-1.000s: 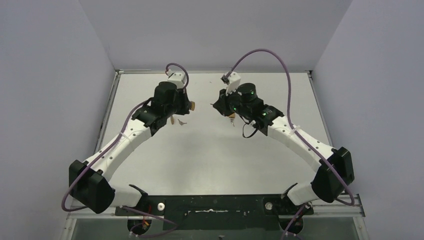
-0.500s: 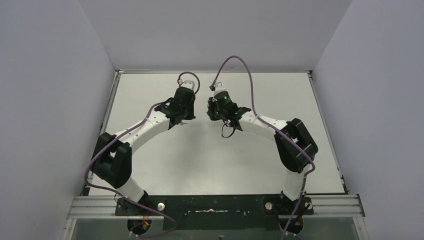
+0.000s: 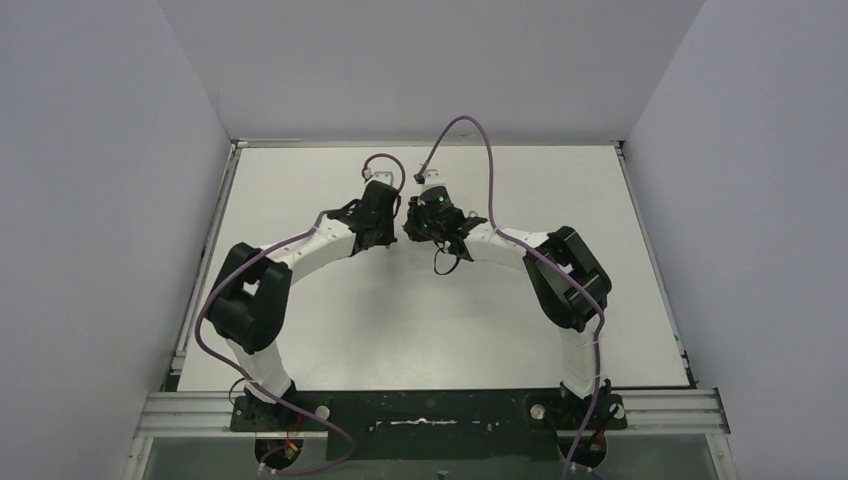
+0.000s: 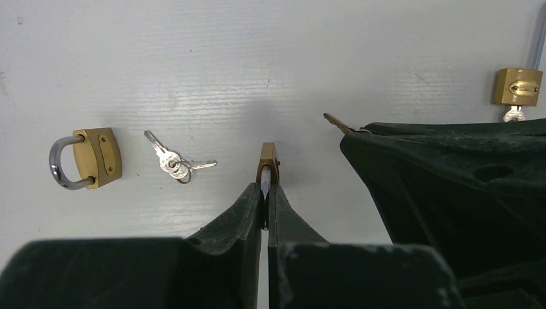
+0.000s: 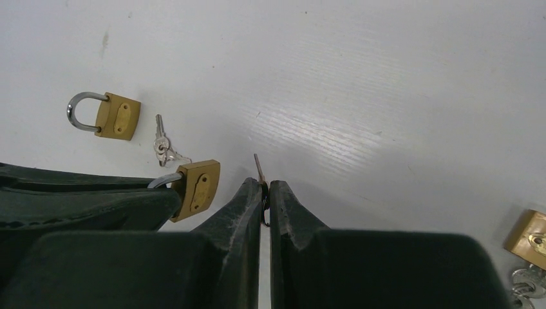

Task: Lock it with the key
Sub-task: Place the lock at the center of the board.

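Observation:
My left gripper (image 4: 265,193) is shut on the steel shackle of a small brass padlock (image 4: 269,161), held edge-on above the table. The same padlock shows in the right wrist view (image 5: 198,185). My right gripper (image 5: 264,190) is shut on a key (image 5: 258,168) whose blade points forward; the key tip also shows in the left wrist view (image 4: 336,122), a short gap right of the padlock. In the top view the two grippers (image 3: 398,220) nearly meet at the table's far middle.
On the table lie another brass padlock (image 4: 87,158) with a shackle, a pair of silver keys on a ring (image 4: 174,162), and a third padlock with keys (image 4: 517,90) at the far right, also in the right wrist view (image 5: 529,235).
Both arms have folded down, lowering the two grippers, already close together, at the far middle of the table.

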